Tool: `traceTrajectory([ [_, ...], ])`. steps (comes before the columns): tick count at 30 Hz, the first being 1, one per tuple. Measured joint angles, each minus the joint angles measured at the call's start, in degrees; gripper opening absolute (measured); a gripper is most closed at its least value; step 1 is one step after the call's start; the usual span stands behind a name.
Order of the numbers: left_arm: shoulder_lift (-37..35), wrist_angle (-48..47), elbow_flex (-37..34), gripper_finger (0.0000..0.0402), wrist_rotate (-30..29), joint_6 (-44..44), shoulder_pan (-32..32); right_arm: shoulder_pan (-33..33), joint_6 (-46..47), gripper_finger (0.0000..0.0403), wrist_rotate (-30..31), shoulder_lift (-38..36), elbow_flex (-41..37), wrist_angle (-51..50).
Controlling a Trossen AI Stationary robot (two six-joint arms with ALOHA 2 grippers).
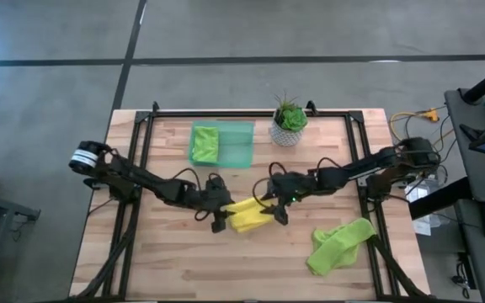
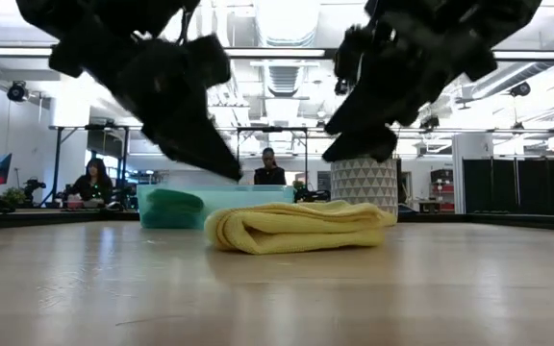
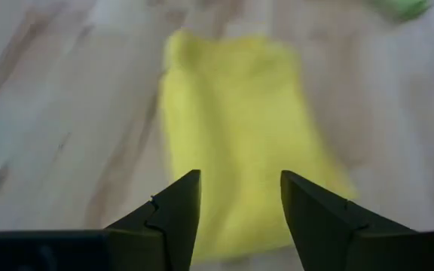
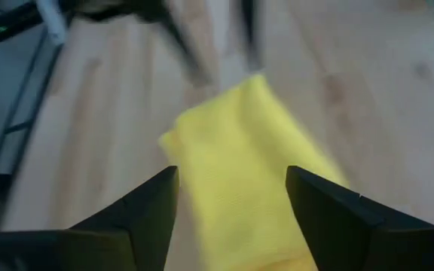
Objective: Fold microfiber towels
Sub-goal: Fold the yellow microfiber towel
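Note:
A yellow towel (image 1: 247, 215) lies folded on the table's middle; it also shows in the low view (image 2: 301, 229). My left gripper (image 1: 220, 222) is open just left of it, and hangs a little above it in the low view (image 2: 221, 163). In its wrist view (image 3: 239, 177) the fingers point at the towel (image 3: 236, 143). My right gripper (image 1: 277, 214) is open just right of the towel and also above it (image 2: 354, 149); its wrist view (image 4: 232, 172) shows the towel (image 4: 239, 150) ahead. A lime green towel (image 1: 205, 143) lies folded in the green tray (image 1: 238, 145). Another lime green towel (image 1: 339, 244) lies crumpled at the near right. No teal-blue towel shows plainly.
A potted plant (image 1: 289, 122) in a white pot stands at the far edge, right of the tray. Bare wooden table (image 1: 183, 269) lies along the near side. People sit in the room beyond the table (image 2: 269, 168).

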Motion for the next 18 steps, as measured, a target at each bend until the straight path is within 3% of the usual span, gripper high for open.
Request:
traceTrajectory([
  [4, 1.53, -3.43, -0.12, 0.0148, -0.68, -0.16, 1.42, 4.37, 7.16, 0.0203, -0.16, 0.03, 0.00, -1.21],
  [10, 2.45, -3.21, 0.56, 0.0020, -0.42, -0.28, 3.06, 9.75, 15.06, 0.0072, 3.50, 1.11, -0.07, -4.14],
  [12, 2.49, -3.50, 0.43, 0.0011, -0.51, -0.25, 3.40, 10.08, 15.19, 0.0029, 5.49, 1.26, -0.03, -4.42],
  [18, 5.00, -4.61, -0.11, 0.0003, 0.06, -1.91, 3.20, 9.49, 15.03, 0.0010, 3.62, 5.27, 0.66, -4.87],
])
